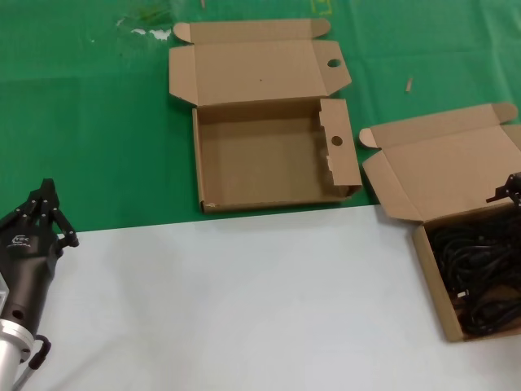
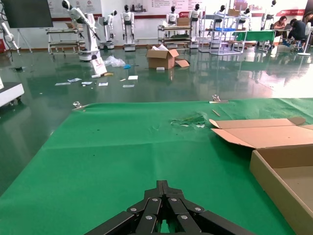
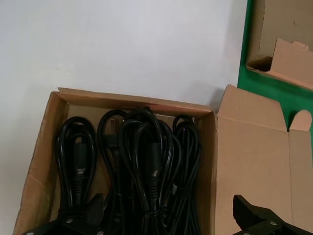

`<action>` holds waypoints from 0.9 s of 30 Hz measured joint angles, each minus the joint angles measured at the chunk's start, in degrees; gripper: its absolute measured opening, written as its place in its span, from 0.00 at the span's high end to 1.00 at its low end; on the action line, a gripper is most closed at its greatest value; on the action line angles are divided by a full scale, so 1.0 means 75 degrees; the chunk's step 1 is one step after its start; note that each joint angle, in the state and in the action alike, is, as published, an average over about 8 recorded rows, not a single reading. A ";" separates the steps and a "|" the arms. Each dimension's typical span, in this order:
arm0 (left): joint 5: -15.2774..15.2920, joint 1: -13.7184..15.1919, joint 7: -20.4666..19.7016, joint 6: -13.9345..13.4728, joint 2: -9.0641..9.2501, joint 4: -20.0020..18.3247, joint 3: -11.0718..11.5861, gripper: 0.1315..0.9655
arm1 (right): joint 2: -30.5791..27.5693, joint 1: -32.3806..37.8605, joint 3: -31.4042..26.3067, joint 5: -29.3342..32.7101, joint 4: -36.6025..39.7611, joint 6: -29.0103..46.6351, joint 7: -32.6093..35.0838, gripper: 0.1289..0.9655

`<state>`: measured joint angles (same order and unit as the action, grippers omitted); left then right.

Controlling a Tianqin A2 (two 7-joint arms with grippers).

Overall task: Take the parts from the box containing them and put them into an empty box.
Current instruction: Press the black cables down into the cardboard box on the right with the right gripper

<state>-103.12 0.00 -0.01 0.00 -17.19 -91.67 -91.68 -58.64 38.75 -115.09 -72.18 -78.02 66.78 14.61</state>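
Several black cable bundles (image 3: 146, 161), the parts, lie side by side in the plain-flapped box (image 1: 431, 269) at the table's right edge, its lid open. My right gripper (image 3: 168, 211) hovers open above them, one finger (image 3: 92, 208) over the cables and the other (image 3: 249, 211) over the lid; only its tip (image 1: 509, 190) shows in the head view. The empty box (image 1: 199, 163) with round-holed flaps sits open on the green mat at centre back, and its left wall (image 2: 276, 183) also shows in the left wrist view. My left gripper (image 1: 46, 189) is shut and parked at the front left, its tips (image 2: 163, 185) over the mat.
The pale table surface (image 1: 244, 301) spans the front, the green mat (image 1: 89, 122) the back. Small scraps (image 1: 151, 31) lie on the mat's far edge. A corner of the empty box (image 3: 283, 49) shows beyond the cable box. Beyond the table is a workshop floor (image 2: 98, 83).
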 joint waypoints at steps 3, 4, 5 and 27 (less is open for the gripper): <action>0.0000 0.0000 0.0000 0.0000 0.0000 0.0000 0.0000 0.99 | 0.0082 0.0102 -0.0028 0.0039 0.0137 0.0028 0.0078 0.04; 0.0000 0.0000 0.0000 0.0000 0.0000 0.0000 0.0000 0.99 | 0.0104 0.0128 -0.0037 0.0049 0.0171 0.0040 0.0095 0.06; 0.0000 0.0000 0.0000 0.0000 0.0000 0.0000 0.0000 0.99 | 0.0123 0.0150 -0.0046 0.0057 0.0199 0.0053 0.0106 0.07; 0.0003 0.0000 -0.0005 0.0001 -0.0001 0.0000 -0.0001 0.99 | 0.0179 0.0185 -0.0069 0.0036 0.0488 0.0195 0.0191 0.56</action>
<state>-103.10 0.00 -0.04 0.01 -17.19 -91.67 -91.68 -57.30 40.15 -115.60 -71.91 -74.36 68.24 16.04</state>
